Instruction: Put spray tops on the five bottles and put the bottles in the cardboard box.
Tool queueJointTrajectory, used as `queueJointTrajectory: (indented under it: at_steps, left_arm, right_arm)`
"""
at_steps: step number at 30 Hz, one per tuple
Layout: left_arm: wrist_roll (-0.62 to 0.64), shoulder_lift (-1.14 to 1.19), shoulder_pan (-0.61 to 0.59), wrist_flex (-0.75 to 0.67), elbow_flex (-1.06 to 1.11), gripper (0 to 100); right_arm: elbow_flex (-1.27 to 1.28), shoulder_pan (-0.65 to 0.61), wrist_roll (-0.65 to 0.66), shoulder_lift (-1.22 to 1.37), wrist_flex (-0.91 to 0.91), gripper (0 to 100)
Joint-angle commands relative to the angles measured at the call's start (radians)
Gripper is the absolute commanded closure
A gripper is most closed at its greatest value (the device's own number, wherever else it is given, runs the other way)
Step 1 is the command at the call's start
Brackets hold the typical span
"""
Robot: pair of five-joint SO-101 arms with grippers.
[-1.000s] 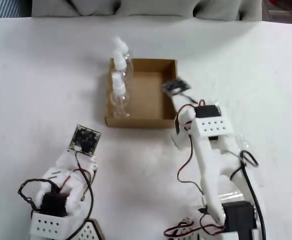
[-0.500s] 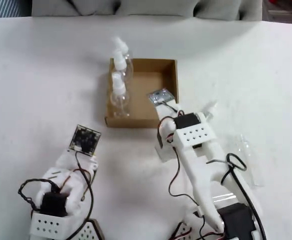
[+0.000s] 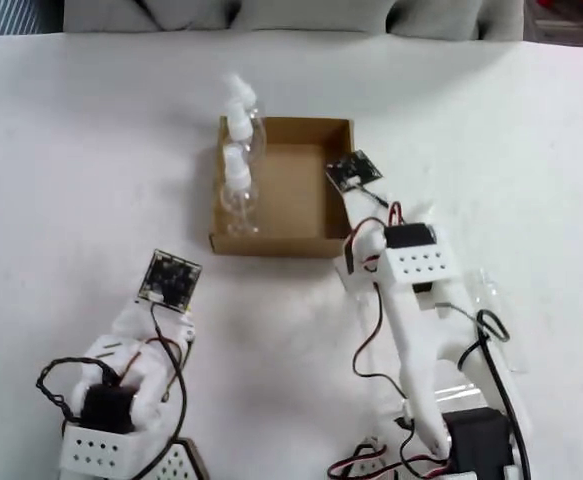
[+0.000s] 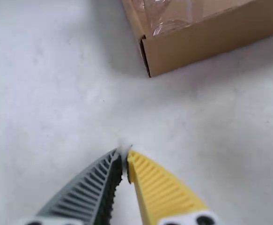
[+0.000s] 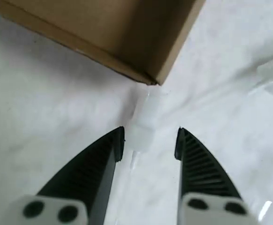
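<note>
The cardboard box (image 3: pixel 301 190) stands mid-table; the left wrist view shows its corner (image 4: pixel 173 47). Clear bottles with spray tops (image 3: pixel 238 190) lie along one side of the box, and one bottle (image 3: pixel 237 92) juts over its far edge. A white spray top (image 5: pixel 143 129) lies on the table just off a box corner (image 5: pixel 157 77). My right gripper (image 5: pixel 148 143) is open, its black fingers on either side of that top and apart from it. My left gripper (image 4: pixel 125 159) is shut on nothing, low over bare table in front of the box.
A clear bottle (image 3: pixel 491 300) lies on the table beside the right arm (image 3: pixel 416 262). Another clear piece (image 5: pixel 269 77) rests farther off in the right wrist view. The left arm (image 3: pixel 121 380) sits near the front left edge. The white tabletop stretches wide all around.
The right arm swung left over the box's near edge half a second ago, then came back right to the box's right side. The left arm has stayed still.
</note>
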Motion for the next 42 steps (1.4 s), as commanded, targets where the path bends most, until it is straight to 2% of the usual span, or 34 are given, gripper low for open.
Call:
queueJointTrajectory:
  at_steps: [1,7,12,16,19,21,26,30,32,38,42]
  left_arm:
    - [-0.009,-0.021,0.002,-0.002,-0.005,97]
    - [-0.009,-0.021,0.002,-0.002,-0.005,97]
    - [-0.009,-0.021,0.002,0.0,-0.005,97]
    - [-0.009,-0.021,0.002,0.002,-0.005,97]
    - [-0.009,-0.021,0.002,0.002,-0.005,97]
    - [-0.009,-0.021,0.002,0.002,-0.005,97]
    - [-0.009,-0.021,0.002,0.002,-0.005,97]
    - [-0.009,-0.021,0.002,0.0,-0.005,97]
    - [-0.009,-0.021,0.002,0.0,-0.005,97]
    - [-0.009,-0.021,0.002,-0.002,-0.005,97]
    - [-0.009,-0.021,0.002,-0.002,-0.005,97]
  right_arm:
    - [0.035,0.013,0.014,-0.039,-0.09,84.6]
    - [0.091,0.008,0.014,-0.035,-0.136,84.6]
    - [0.078,0.013,0.014,0.104,-0.202,84.6]
    - [-0.009,0.016,0.014,0.183,-0.117,86.8]
    - [-0.044,0.018,0.006,0.177,-0.074,98.1]
    - [-0.048,0.012,0.0,0.148,-0.05,97.1]
    - [-0.048,-0.005,-0.155,-0.005,0.068,97.9]
    - [-0.043,-0.131,-0.252,-0.159,0.189,97.7]
    - [-0.029,-0.22,-0.301,-0.209,0.183,97.4]
    - [0.064,-0.427,-0.315,-0.196,-0.007,97.4]
    - [0.147,-0.469,-0.371,-0.14,-0.171,97.3]
